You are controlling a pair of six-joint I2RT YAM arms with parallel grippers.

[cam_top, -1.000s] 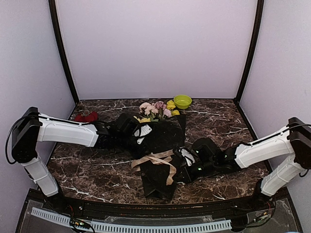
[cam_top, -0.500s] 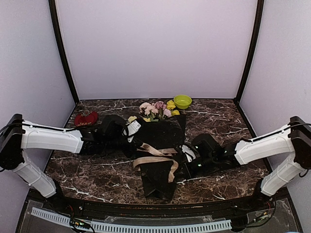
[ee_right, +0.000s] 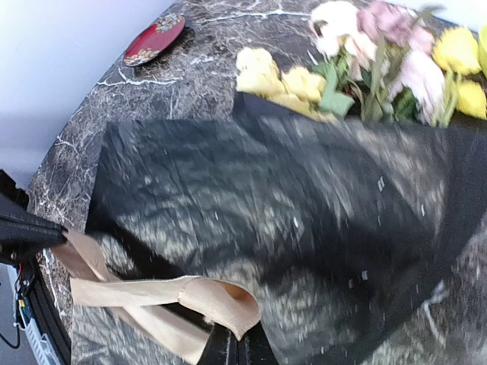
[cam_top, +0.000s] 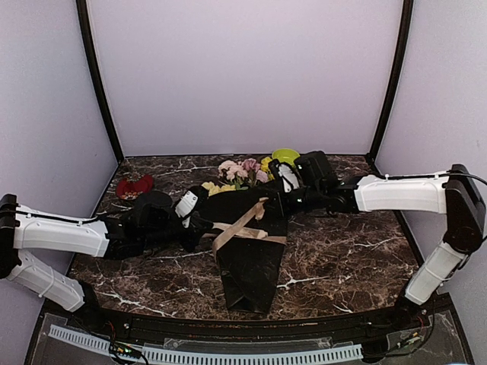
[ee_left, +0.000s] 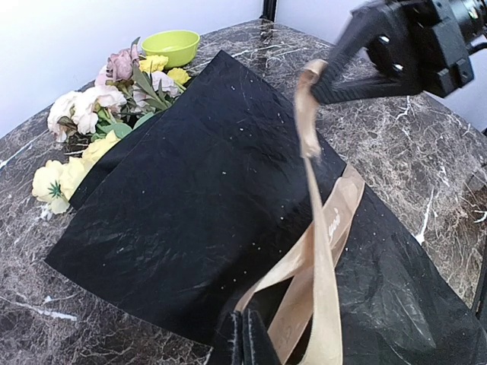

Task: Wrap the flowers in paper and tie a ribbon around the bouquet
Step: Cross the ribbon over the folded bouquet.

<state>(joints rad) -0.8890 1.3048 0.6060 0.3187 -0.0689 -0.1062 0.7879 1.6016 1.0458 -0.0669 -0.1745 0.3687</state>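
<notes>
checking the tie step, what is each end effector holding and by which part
The ribbon: left end effector pinches it beside the paper, right end effector near one end.

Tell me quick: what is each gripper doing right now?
Left gripper: closed, holding the beige ribbon.
Right gripper: closed, holding the same ribbon further along, raised above the black paper.
</notes>
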